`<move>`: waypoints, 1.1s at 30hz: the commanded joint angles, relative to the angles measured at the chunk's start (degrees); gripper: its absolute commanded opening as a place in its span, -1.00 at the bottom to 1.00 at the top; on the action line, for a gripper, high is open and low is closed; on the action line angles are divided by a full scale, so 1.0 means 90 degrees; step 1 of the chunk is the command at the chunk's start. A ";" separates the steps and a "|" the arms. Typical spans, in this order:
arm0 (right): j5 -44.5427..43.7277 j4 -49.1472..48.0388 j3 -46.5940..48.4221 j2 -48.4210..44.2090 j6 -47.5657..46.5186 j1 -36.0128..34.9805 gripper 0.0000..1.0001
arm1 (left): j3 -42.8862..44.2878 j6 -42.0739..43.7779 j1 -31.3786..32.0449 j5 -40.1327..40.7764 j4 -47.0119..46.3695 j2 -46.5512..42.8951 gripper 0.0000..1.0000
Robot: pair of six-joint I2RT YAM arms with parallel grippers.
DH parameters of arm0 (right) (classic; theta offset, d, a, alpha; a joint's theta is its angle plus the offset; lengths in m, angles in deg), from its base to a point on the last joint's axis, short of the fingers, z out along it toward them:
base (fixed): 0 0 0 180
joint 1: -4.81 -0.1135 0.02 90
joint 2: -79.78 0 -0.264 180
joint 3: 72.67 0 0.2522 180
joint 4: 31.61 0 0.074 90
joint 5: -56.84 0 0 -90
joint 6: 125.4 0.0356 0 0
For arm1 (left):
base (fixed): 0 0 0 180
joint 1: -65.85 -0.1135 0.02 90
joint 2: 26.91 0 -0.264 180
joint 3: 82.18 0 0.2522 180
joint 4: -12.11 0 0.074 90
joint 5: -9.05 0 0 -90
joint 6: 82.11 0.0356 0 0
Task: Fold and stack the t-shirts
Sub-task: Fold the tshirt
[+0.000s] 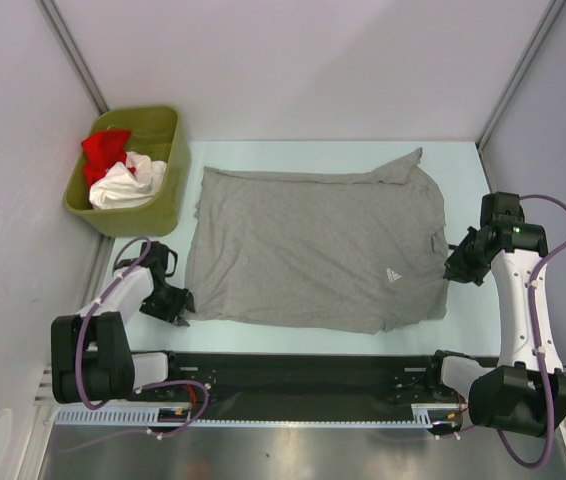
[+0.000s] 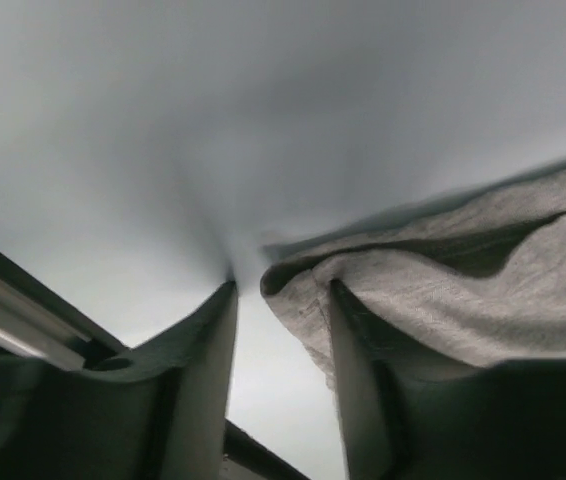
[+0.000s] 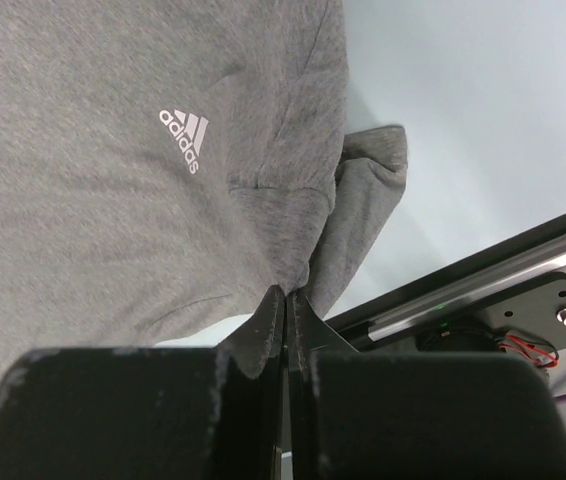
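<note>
A large heather-grey t-shirt (image 1: 313, 245) with a small white triangular logo (image 1: 391, 275) lies spread on the table, its right edge lifted. My right gripper (image 1: 455, 268) is at the shirt's right edge. In the right wrist view it (image 3: 288, 292) is shut, pinching a fold of the grey shirt (image 3: 113, 180) below the logo (image 3: 185, 138). My left gripper (image 1: 179, 302) is at the shirt's near left corner. In the left wrist view it (image 2: 281, 335) is open, and the shirt's corner (image 2: 308, 300) lies on the table between the fingers, nearer the right one (image 2: 358, 390). A red shirt (image 1: 106, 150) and a white shirt (image 1: 126, 185) lie crumpled in the bin.
An olive-green plastic bin (image 1: 163, 200) stands at the back left, just beyond the left arm. A black rail (image 1: 293, 375) runs along the table's near edge between the arm bases. Grey walls close in both sides.
</note>
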 commanded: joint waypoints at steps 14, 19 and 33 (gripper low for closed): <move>-0.0047 -0.0212 0.0756 -0.0015 -0.0005 0.0166 -1.00 | 0.1052 0.1131 0.0203 0.1076 -0.0552 -0.0044 -0.99; -0.0008 -0.0368 0.1196 0.0092 0.0103 0.0342 -1.00 | 0.2536 0.1767 0.0448 0.1382 -0.0327 -0.0249 -0.99; -0.0125 -0.0388 0.5910 0.2464 0.0103 0.0429 -1.00 | 0.7565 0.3330 0.0906 0.0103 -0.1567 0.1057 -0.99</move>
